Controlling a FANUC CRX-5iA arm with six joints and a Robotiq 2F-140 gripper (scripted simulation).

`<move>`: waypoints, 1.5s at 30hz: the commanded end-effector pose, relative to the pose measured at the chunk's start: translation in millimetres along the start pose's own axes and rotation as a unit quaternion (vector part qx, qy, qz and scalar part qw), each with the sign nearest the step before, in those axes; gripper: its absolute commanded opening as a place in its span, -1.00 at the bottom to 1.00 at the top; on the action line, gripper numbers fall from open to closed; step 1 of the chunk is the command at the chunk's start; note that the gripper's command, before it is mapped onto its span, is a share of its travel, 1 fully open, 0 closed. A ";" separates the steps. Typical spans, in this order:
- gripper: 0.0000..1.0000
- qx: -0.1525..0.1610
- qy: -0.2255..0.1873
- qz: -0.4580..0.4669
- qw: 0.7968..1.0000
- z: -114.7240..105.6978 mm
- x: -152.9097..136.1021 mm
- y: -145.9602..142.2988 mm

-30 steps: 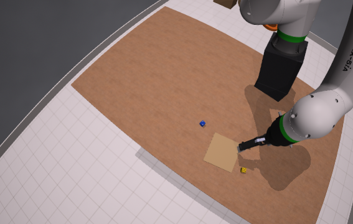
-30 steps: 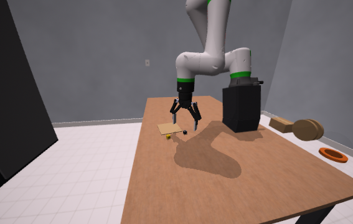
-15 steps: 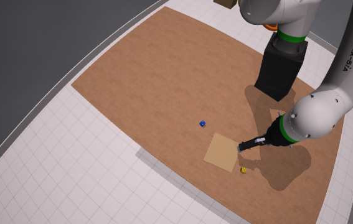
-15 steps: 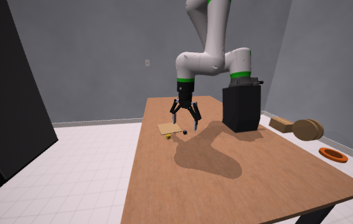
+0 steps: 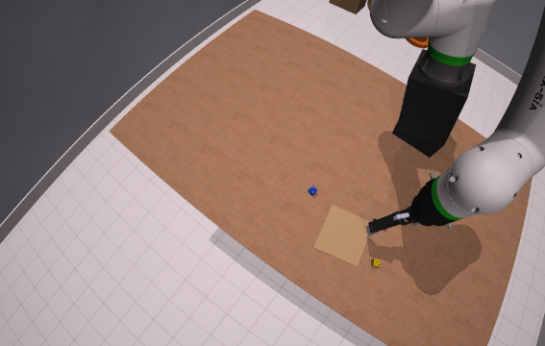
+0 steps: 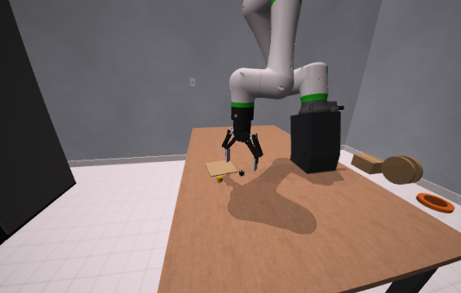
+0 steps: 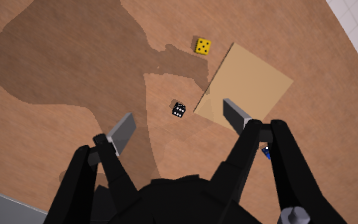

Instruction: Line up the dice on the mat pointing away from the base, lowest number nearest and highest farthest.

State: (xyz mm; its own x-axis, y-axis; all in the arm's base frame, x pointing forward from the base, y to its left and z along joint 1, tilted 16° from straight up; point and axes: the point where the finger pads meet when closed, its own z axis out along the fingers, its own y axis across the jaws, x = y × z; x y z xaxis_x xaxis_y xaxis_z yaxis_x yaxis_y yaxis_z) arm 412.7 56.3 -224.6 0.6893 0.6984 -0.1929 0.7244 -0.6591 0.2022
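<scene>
My gripper (image 5: pixel 371 231) (image 6: pixel 241 165) (image 7: pixel 177 113) is open and empty, above the table. The black die (image 6: pixel 241 172) (image 7: pixel 179 110) lies on the table beside the mat, below and between the fingers; in the top view the gripper hides it. Its pips are small, too small to read surely. The yellow die (image 5: pixel 376 262) (image 6: pixel 219 178) (image 7: pixel 203 46) lies off the mat, five pips up. The blue die (image 5: pixel 312 190) (image 7: pixel 266 152) lies off the mat on another side, partly behind a finger in the wrist view; its number is unclear. The tan mat (image 5: pixel 341 235) (image 6: pixel 219 168) (image 7: pixel 252 75) lies flat, without dice.
The robot's black base block (image 5: pixel 428 112) (image 6: pixel 315 142) stands on the brown table (image 5: pixel 234 120) (image 6: pixel 214 244). The table's long edge runs beyond the mat. A brown block (image 6: pixel 367 163), round brown pieces (image 6: pixel 398 169) and an orange ring (image 6: pixel 425 203) are beyond the table's other side.
</scene>
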 end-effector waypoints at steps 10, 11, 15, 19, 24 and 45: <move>1.00 0.000 0.000 0.000 1.000 -0.1 28.7 15.0; 1.00 0.000 0.000 0.000 1.000 -0.1 36.0 18.9; 1.00 0.000 0.000 0.000 1.000 -0.1 67.4 35.3; 1.00 0.000 0.000 0.000 1.000 -0.1 91.9 48.1; 1.00 0.000 0.000 0.000 1.000 -0.1 102.0 53.5; 1.00 0.000 0.000 0.000 1.000 -0.1 102.1 53.5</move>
State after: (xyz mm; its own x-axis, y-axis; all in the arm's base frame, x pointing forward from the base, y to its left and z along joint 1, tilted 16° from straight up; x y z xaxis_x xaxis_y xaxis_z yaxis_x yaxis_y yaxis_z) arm 521.6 92.2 -233.5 0.6893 0.6983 -0.1929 0.7244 -0.6591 0.2022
